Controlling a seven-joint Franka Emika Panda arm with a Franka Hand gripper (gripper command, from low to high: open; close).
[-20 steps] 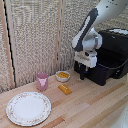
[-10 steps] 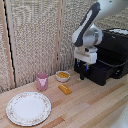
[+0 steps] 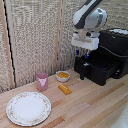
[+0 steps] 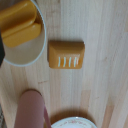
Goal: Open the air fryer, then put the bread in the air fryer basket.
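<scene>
The black air fryer (image 3: 114, 47) stands at the exterior view's right, its basket (image 3: 97, 69) pulled out with the dark hollow showing. My gripper (image 3: 85, 55) hangs above the basket's left end, empty, with its fingers wide apart. The orange-brown bread (image 3: 64, 89) lies on the wooden table, left of and below the gripper. The wrist view looks straight down on the bread (image 4: 66, 54). The dark tip of one finger shows at the wrist view's left edge.
A small white bowl (image 3: 62, 76) with orange-yellow contents sits just behind the bread and also shows in the wrist view (image 4: 20, 31). A pink cup (image 3: 42, 81) stands left of it. A patterned plate (image 3: 27, 108) lies near the front left. A woven screen backs the table.
My gripper has risen. The bread, bowl, cup and plate have not moved.
</scene>
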